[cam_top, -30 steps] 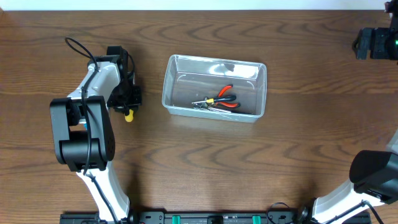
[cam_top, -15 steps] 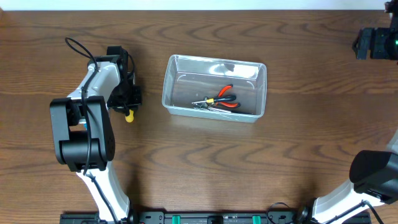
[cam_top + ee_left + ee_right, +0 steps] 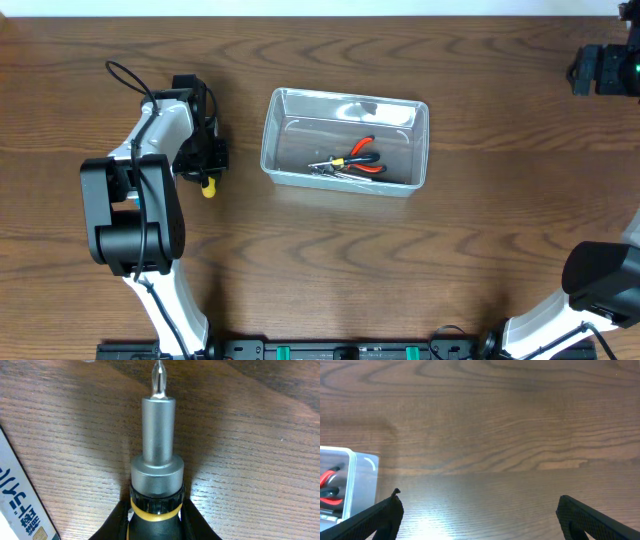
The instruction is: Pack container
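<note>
The clear plastic tub with round corners sits in the middle of the brown wooden table. Pliers with red handles lie inside it, toward its 4 o'clock corner.

The left gripper is at 9 o'clock from the tub, near it but not touching. Its two black fingers squeeze a stubby screwdriver with a silver metal neck and a black handle with a yellow ring. The tip points to 12 o'clock in the left wrist view. A blue and white cardboard box shows at 8 o'clock from the screwdriver.

The right gripper is at 2 o'clock from the tub, well apart from it. Its fingers are spread wide and hold nothing.
</note>
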{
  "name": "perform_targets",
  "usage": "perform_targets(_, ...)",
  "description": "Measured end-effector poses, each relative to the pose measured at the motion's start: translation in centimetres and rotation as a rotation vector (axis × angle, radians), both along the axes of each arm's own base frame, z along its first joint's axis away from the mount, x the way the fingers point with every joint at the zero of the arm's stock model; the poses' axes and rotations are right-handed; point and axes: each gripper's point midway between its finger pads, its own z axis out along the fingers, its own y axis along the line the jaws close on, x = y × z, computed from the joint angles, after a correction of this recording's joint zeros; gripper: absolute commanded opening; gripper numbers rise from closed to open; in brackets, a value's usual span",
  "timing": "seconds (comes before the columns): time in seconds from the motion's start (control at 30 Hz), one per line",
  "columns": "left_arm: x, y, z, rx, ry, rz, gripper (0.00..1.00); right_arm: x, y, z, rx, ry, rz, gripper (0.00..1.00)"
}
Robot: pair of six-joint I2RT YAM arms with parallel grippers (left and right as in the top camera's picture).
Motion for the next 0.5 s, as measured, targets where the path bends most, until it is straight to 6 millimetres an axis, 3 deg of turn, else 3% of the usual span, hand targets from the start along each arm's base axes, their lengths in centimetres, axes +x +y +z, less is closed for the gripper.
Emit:
perform_targets(0.27,-0.6,0.1,1.3,0.012,-0.014,-0.001,0.06,0.0,0.0,0.0,0.0,0.0,0.0,0.99)
perform_targets(0.37,-0.1,0.2,3.4,0.018,-0.076,-0.002,0.06,0.0,0.0,0.0,0.0,0.0,0.0,0.99)
perform_targets(0.5,0.3,0.1,8.2,0.024,-0.199,-0.036,0.06,0.0,0.0,0.0,0.0,0.0,0.0,0.99)
